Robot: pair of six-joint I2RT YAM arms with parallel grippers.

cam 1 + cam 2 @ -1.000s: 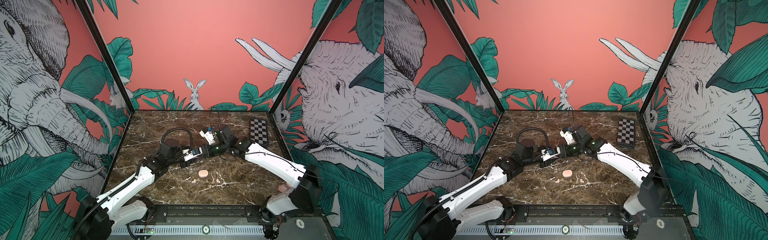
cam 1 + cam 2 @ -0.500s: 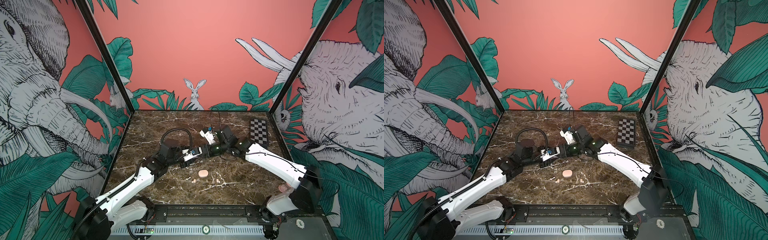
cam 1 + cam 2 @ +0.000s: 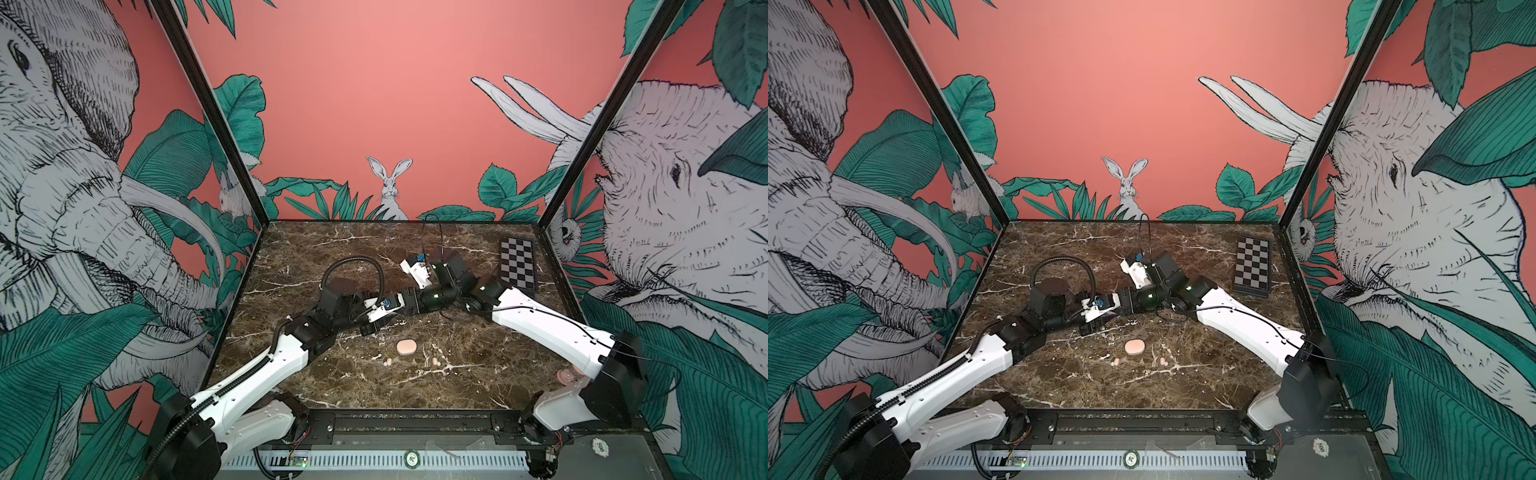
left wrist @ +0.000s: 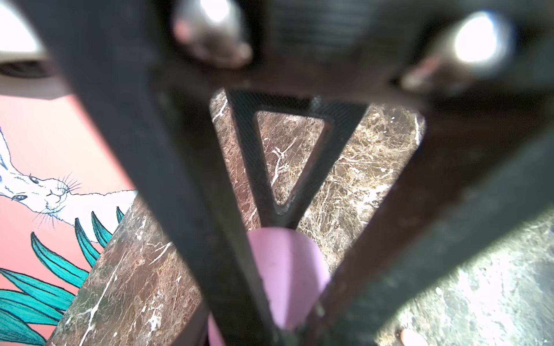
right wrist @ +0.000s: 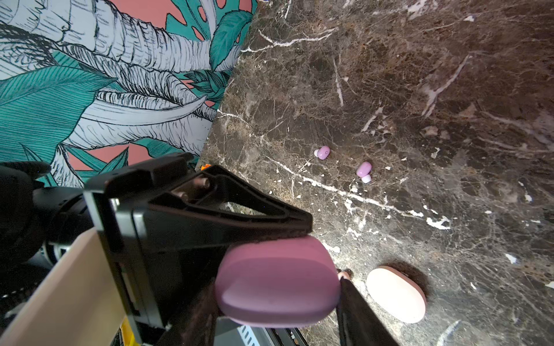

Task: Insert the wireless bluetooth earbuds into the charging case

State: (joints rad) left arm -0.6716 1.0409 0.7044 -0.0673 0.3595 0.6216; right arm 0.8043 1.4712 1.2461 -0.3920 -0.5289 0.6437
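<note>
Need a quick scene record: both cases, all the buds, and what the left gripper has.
left gripper: shut on lilac case
lilac case lid: closed
peach case: closed, lying free on the table
lilac earbuds: two, loose on the table, apart
peach earbuds: two, loose, one to each side of the peach case
buds seated in a case: none seen
checkerboard: far right of the table, untouched

A checkered board point(image 3: 517, 264) lies flat at the marble table's point(image 3: 332, 386) far right corner
</note>
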